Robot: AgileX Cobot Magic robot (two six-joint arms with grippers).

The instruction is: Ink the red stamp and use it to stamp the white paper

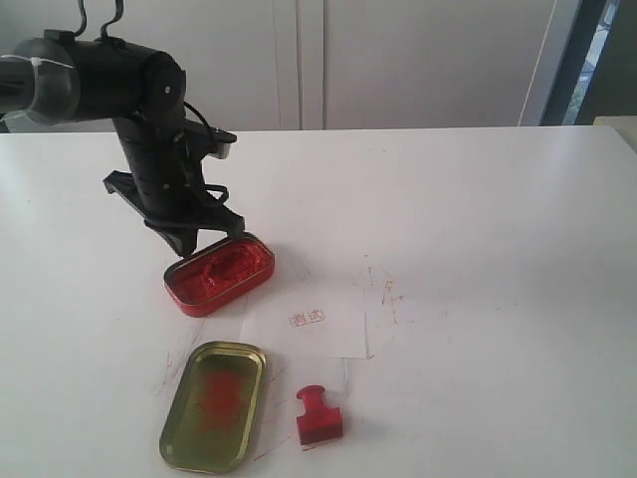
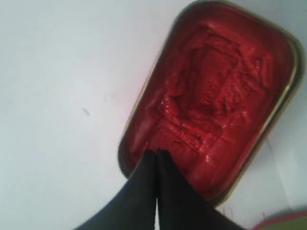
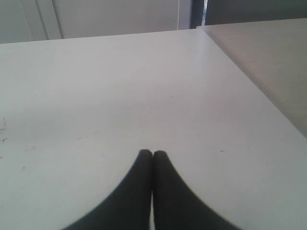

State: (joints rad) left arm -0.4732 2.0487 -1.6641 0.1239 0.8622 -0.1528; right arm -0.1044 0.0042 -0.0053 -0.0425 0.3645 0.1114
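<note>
Lying apart from left pincer point(image 1: 189, 244), red stamp point(image 1: 318, 418), near paper point(image 1: 309, 319)

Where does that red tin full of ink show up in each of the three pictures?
Exterior view: the red ink tin sits left of centre on the table, under the left gripper.
Left wrist view: it fills the upper right, the shut fingertips at its near rim.
Right wrist view: not in it; only bare tabletop.
Shared landmark: the gold tin lid, whose edge shows at the left wrist view's bottom right corner.
</note>
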